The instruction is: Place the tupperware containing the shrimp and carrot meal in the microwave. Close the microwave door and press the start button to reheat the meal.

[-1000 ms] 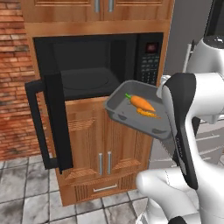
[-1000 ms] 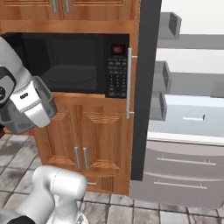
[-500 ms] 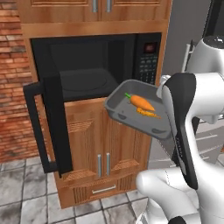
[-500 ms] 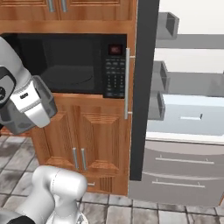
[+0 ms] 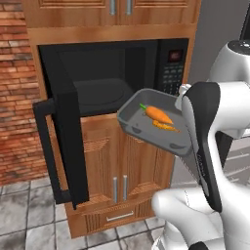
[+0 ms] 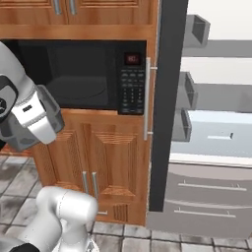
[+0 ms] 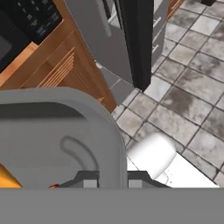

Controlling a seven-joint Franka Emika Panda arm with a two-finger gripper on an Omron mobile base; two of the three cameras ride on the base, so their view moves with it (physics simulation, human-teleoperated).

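One tupperware [image 5: 151,126], one microwave [image 5: 117,73] and one microwave door [image 5: 68,146] are present, with two cabinet doors [image 5: 122,161] below the oven and two more above it. The microwave is built into a wooden cabinet column [image 6: 118,147] standing on a grey tiled floor [image 6: 29,172]; a brick wall [image 5: 17,97] lies to its left and an open fridge [image 6: 211,123] with grey shelf bins [image 6: 189,93] to its right. The microwave door stands swung out to the left, showing the dark cavity. The tupperware hangs tilted in the air in front of the microwave, outside the cavity, and contains the shrimp and carrot meal [image 5: 158,117]. The gripper [image 7: 111,181] is nearly closed, its fingertips pinching the tupperware's rim.
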